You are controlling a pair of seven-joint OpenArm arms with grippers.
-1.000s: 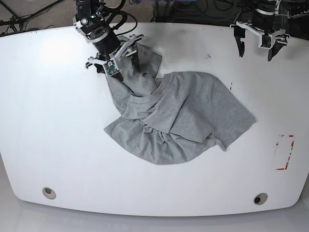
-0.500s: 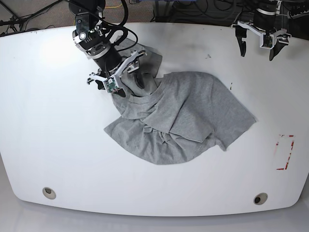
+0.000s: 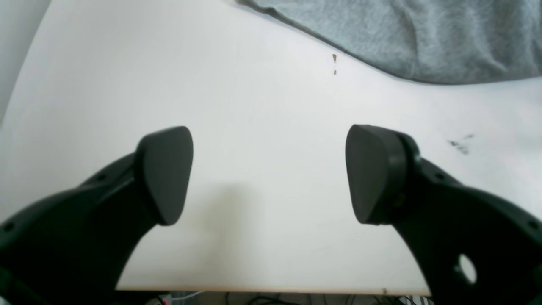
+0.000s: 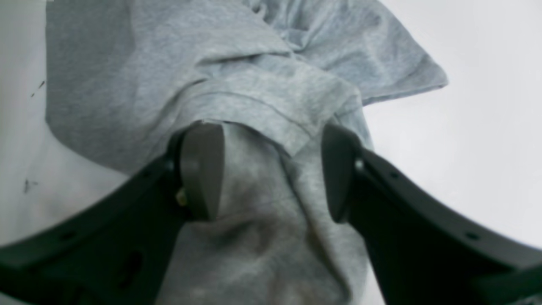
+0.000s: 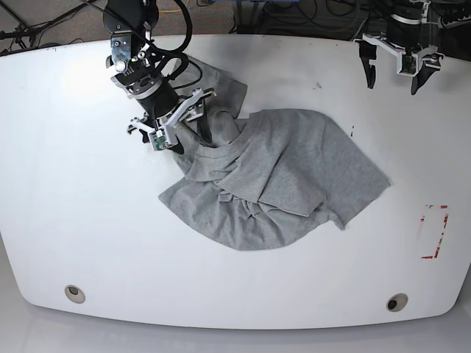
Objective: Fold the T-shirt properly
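Observation:
The grey T-shirt (image 5: pixel 280 173) lies crumpled and wrinkled in the middle of the white table (image 5: pixel 81 206); no lettering shows. My right gripper (image 5: pixel 193 140) hovers above its upper-left part. In the right wrist view this gripper (image 4: pixel 271 173) is open, and its fingers (image 4: pixel 203 169) are above a raised fold of the T-shirt (image 4: pixel 262 106) near a hemmed edge. My left gripper (image 5: pixel 391 86) hovers open at the table's far right corner, apart from the cloth. In the left wrist view it (image 3: pixel 269 173) holds nothing, and only the T-shirt's edge (image 3: pixel 402 34) shows.
A red-marked rectangle (image 5: pixel 434 232) is on the table near the right edge. Two round holes (image 5: pixel 73 294) (image 5: pixel 397 302) sit near the front edge. Cables run behind the table's back edge. Small dark marks (image 3: pixel 459 146) dot the surface.
My right gripper has moved forward from the shirt's far corner and now hovers above the fold near the collar. The left arm has hardly moved.

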